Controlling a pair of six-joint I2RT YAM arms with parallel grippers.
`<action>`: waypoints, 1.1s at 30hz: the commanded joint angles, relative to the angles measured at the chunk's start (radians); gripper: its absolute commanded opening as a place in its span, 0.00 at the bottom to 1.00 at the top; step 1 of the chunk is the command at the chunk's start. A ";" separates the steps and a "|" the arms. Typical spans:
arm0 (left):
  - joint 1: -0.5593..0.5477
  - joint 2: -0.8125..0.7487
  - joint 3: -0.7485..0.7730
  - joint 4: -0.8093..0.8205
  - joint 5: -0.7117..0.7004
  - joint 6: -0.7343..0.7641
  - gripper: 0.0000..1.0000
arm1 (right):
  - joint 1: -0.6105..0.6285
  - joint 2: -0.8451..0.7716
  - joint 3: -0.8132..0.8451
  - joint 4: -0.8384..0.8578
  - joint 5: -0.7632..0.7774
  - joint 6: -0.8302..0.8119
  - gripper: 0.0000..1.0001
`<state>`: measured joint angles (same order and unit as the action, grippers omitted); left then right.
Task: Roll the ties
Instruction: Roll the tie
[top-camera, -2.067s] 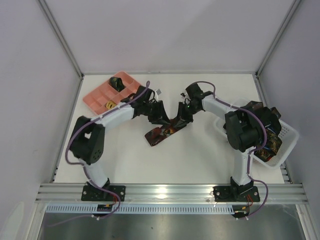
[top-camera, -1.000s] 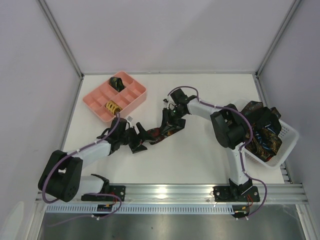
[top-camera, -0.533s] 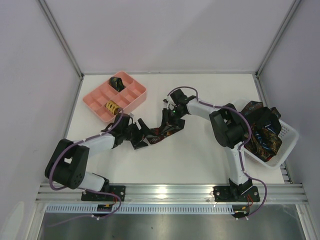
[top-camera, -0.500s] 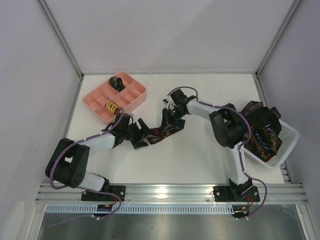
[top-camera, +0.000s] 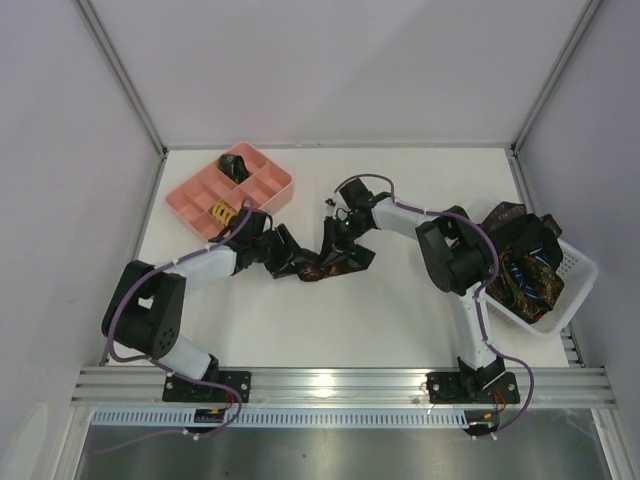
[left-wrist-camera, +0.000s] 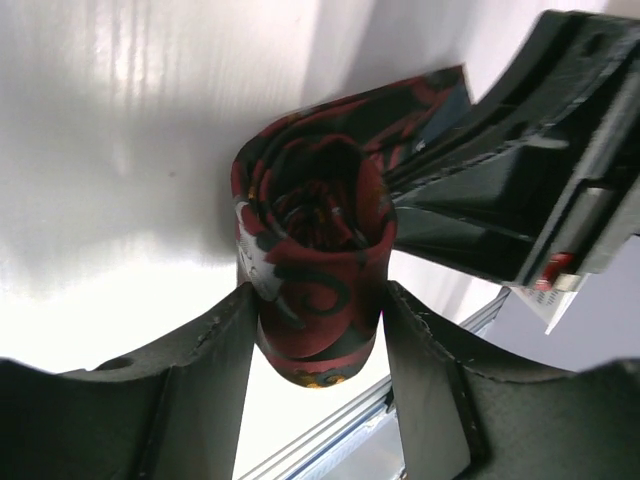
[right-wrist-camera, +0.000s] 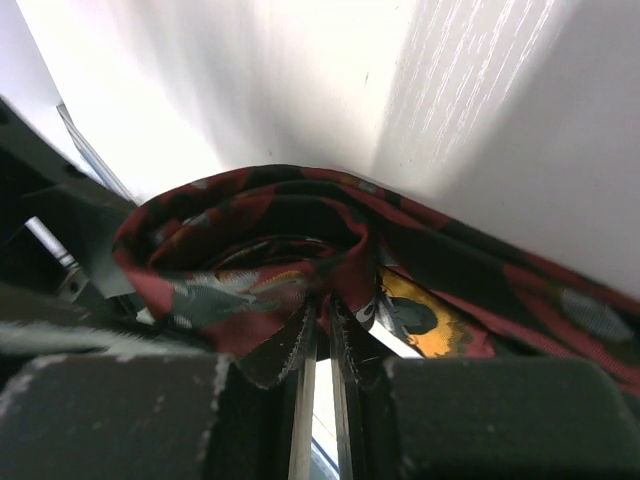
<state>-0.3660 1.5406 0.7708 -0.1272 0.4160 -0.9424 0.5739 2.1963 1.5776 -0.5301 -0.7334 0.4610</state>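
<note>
— What am I looking at from over here?

— Biggest first: the white basket (top-camera: 585, 264) stands well off behind the right gripper (right-wrist-camera: 322, 340), out past that arm's elbow, with the spare ties (top-camera: 520, 265) heaped in it. The pink tray (top-camera: 197, 192) lies near the left gripper (left-wrist-camera: 318, 300), on its far side.

— And the one on the table?

— That tie (left-wrist-camera: 315, 250) sits right between the two grippers, mostly coiled up. The left gripper's fingers (left-wrist-camera: 215, 390) are closed against the coil's two sides, hugging it. The right gripper is shut to a sliver and looks to be nipping fabric at the coil's outer edge.

— Which way does it lie?

— Each wrist looks into an open end of the coil, so I'd judge its axis runs across the line between the grippers, with that end facing up. A short flat tail leads away from the left gripper, alongside the right one.

— So which arm is nearer?

— Neither, both are touching it. The left has the coil, so I'd expect twisting there to wind in the tail while the right steadies the fabric.
</note>
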 joint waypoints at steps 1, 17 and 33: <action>0.001 0.004 0.073 -0.018 0.013 0.018 0.57 | 0.017 0.014 0.019 0.051 -0.021 0.036 0.15; -0.105 0.137 0.249 -0.106 0.014 0.042 0.57 | -0.022 -0.059 -0.080 0.085 0.077 0.136 0.16; -0.119 0.236 0.390 -0.157 0.014 0.025 0.58 | -0.135 -0.115 -0.080 0.010 0.149 0.102 0.19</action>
<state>-0.4717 1.7615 1.1095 -0.2653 0.4244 -0.9165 0.4538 2.1468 1.4818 -0.4831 -0.6163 0.5823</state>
